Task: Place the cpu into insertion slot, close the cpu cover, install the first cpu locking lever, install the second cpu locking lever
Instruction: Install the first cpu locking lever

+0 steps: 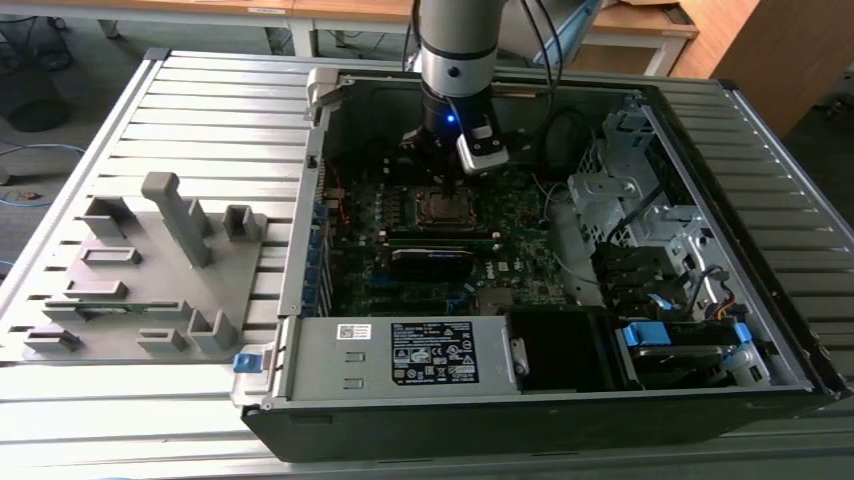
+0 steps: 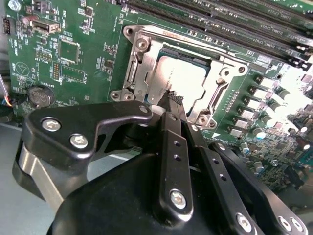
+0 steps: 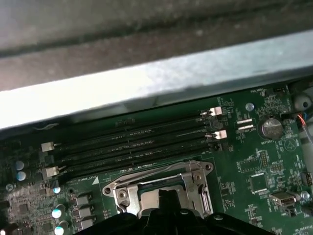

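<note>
The black end effector [image 2: 173, 100], its fingers pressed together, hovers just over the thin silvery metal cpu cover [image 2: 146, 73], which lies down around the flat square grey cpu [image 2: 183, 78] seated in the green motherboard's [image 2: 83, 54] insertion slot.

Cpu cover [image 3: 161, 183] apparently closed, beside memory slots [image 3: 132, 147].

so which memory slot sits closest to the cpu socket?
The last long black slot in the first wrist view, bordering the silvery cpu cover; the other slots lie farther off toward the case wall.
</note>
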`<move>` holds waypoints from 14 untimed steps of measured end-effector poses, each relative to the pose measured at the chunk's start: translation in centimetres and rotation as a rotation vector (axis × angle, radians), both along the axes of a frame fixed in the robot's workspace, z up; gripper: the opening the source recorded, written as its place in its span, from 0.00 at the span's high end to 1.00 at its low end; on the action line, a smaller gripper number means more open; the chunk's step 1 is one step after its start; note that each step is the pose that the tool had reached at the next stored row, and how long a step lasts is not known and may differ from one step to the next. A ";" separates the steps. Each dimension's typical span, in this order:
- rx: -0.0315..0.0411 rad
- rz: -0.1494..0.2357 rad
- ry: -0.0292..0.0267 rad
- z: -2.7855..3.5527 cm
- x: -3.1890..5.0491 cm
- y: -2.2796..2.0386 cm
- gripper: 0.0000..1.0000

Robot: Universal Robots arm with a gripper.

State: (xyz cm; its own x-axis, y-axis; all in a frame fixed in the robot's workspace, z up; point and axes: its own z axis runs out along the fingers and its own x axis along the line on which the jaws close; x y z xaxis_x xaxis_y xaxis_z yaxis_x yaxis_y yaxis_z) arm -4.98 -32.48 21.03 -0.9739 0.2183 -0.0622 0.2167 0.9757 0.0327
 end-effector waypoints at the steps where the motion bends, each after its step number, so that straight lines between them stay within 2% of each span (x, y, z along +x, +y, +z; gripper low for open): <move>1: -0.0001 0.012 0.0000 -0.01 0.00 0.00 0.89; 4: -0.0003 0.060 0.0002 -0.05 0.00 0.00 0.89; 6: -0.0004 0.079 0.0002 -0.06 0.00 0.00 0.89; 13: -0.0002 0.080 0.0000 0.10 0.00 0.00 0.89; 14: -0.0002 0.080 0.0001 0.28 0.00 0.00 0.89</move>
